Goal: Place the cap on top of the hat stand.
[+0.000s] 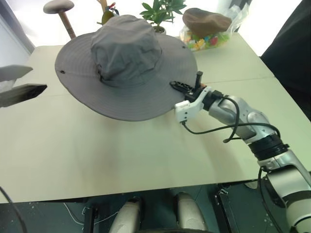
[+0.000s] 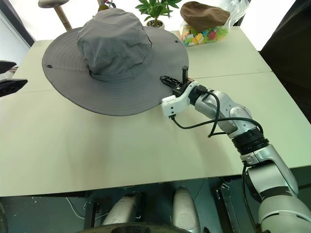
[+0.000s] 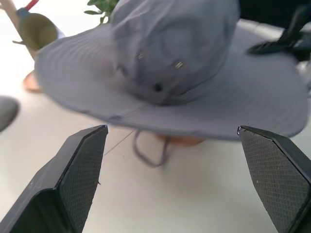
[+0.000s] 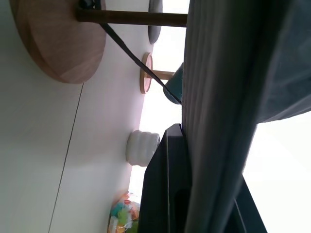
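Now my right gripper [image 1: 187, 86] is pinched tight on the brim of the grey sun hat [image 1: 127, 63], at about four o'clock on its rim, one finger above the fabric and one under it. My left gripper [image 3: 170, 160] hangs with its fingers spread wide, holding nothing, out beyond the nine o'clock side of the brim and apart from it. The hat appears to sit level over the wooden hat stand [image 4: 60, 39]; under the brim I see its thin pole and round base on the table [image 1: 121, 160], with the chin strap dangling. The placing looks nearly done to me. Next I should let go of the brim gently and draw away toward four o'clock without tugging the hat askew.
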Motion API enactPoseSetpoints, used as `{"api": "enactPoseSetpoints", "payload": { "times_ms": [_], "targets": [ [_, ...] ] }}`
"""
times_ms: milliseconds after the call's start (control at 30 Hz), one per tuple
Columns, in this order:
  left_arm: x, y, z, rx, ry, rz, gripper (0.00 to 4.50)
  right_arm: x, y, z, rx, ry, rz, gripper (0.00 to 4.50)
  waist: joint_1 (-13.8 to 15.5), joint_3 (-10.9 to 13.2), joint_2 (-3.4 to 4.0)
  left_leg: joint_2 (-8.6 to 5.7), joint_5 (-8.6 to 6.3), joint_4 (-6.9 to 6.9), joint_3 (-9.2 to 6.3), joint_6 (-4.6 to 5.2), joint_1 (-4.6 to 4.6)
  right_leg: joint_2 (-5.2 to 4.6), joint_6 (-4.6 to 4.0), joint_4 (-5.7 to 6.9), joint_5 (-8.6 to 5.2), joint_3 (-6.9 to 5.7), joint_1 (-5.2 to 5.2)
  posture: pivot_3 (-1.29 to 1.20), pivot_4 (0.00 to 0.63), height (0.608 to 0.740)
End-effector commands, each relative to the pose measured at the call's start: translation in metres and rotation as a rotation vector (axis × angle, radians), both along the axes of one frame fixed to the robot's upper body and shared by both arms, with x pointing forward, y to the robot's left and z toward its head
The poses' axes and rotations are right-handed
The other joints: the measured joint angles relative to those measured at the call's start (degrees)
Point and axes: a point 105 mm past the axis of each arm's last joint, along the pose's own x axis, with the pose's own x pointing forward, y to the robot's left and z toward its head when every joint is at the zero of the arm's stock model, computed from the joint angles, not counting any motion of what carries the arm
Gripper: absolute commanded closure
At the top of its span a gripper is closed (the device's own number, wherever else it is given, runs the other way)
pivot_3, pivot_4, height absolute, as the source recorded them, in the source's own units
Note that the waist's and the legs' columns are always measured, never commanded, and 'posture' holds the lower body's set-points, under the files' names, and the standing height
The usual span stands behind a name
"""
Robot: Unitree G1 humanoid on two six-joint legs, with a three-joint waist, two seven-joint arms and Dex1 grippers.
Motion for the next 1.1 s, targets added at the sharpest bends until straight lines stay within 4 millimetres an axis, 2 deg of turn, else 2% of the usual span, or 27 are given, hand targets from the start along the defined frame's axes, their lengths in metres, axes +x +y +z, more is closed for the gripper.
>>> {"api": "enactPoseSetpoints", "payload": {
  "times_ms": [33,133,267,300,333,400,433,567,700,867,1000,1100],
  "targets": [
    [-0.004,-0.008,0.031,-0.014,-0.111,-0.051,0.00,-0.001,-0.003,0.029,0.020,-0.048,0.007,4.46,0.0,0.0,-0.09,0.00,0.00,0.01,-0.01,0.00,0.00,0.01,0.00,0.01,0.00,0.00,0.00,0.00,0.150,0.740],
    [-0.003,-0.014,0.032,0.008,-0.122,-0.074,0.00,-0.001,-0.002,0.034,0.020,-0.036,0.013,4.46,-0.1,0.0,-0.08,0.02,0.00,0.02,0.00,0.00,0.00,0.02,0.00,0.01,0.00,0.02,0.02,0.00,0.150,0.740],
    [-0.002,-0.020,0.035,-0.018,-0.134,-0.098,0.00,0.000,-0.003,0.027,0.045,0.067,0.015,4.46,-0.2,0.0,-0.08,0.10,0.00,0.00,0.01,0.00,0.00,0.11,0.00,0.02,0.00,0.03,-0.01,0.00,0.150,0.740],
    [-0.002,-0.021,0.035,-0.022,-0.137,-0.102,0.00,0.000,-0.004,0.027,0.064,0.093,0.015,3.89,-0.2,0.0,-0.08,0.11,0.00,0.01,0.02,0.00,0.00,0.11,0.00,0.02,0.00,0.03,-0.01,0.00,0.150,0.740],
    [-0.001,-0.022,0.035,-0.022,-0.138,-0.107,0.00,-0.001,-0.004,0.027,0.069,0.099,0.016,3.68,-0.2,0.0,-0.08,0.12,0.00,0.01,0.02,0.00,0.00,0.11,0.00,0.02,0.00,0.03,-0.01,0.00,0.150,0.740],
    [0.000,-0.025,0.034,-0.022,-0.136,-0.115,0.00,-0.002,-0.004,0.028,0.066,0.104,0.018,2.75,-0.2,0.0,-0.08,0.12,0.00,0.02,0.02,0.00,0.00,0.11,0.00,0.02,0.00,0.03,-0.01,0.00,0.150,0.740],
    [0.001,-0.026,0.034,-0.024,-0.135,-0.120,0.00,-0.003,-0.004,0.028,0.064,0.101,0.020,2.10,-0.2,0.0,-0.08,0.12,0.00,0.02,0.01,0.00,0.00,0.11,0.00,0.02,0.00,0.03,-0.01,0.00,0.150,0.740],
    [0.006,-0.029,0.029,-0.031,-0.122,-0.133,0.00,-0.009,-0.007,0.033,0.029,0.045,0.017,0.03,-0.1,0.0,-0.08,0.11,0.00,0.03,0.01,0.00,0.00,0.11,-0.01,0.03,0.01,0.03,-0.01,0.00,0.150,0.740],
    [0.009,-0.028,0.025,-0.028,-0.110,-0.135,0.00,-0.021,-0.020,0.032,-0.008,0.014,0.003,0.03,0.0,0.0,-0.08,0.09,0.00,0.06,0.00,0.00,-0.01,0.11,-0.01,0.04,0.01,0.03,-0.02,0.00,0.150,0.740],
    [0.013,-0.022,0.025,-0.029,-0.107,-0.117,0.00,-0.050,-0.050,0.039,-0.056,-0.010,-0.018,0.03,0.1,0.0,-0.08,0.06,0.00,0.06,0.02,0.00,-0.01,0.11,0.00,0.04,0.01,0.03,-0.02,0.00,0.150,0.740],
    [0.015,-0.010,0.025,-0.032,-0.105,-0.070,0.00,-0.068,-0.087,0.044,-0.077,0.052,-0.066,0.03,0.0,0.0,-0.08,0.07,0.00,0.04,0.15,0.01,0.00,0.12,-0.01,0.05,0.01,0.03,-0.01,0.00,0.150,0.740],
    [0.015,0.003,0.022,-0.024,-0.096,-0.020,0.00,-0.076,-0.123,0.057,0.002,0.176,-0.143,0.03,0.0,0.0,-0.07,0.08,-0.01,0.04,0.24,0.01,0.00,0.12,-0.01,0.04,0.01,0.03,0.01,0.00,0.150,0.740]
  ]
}}
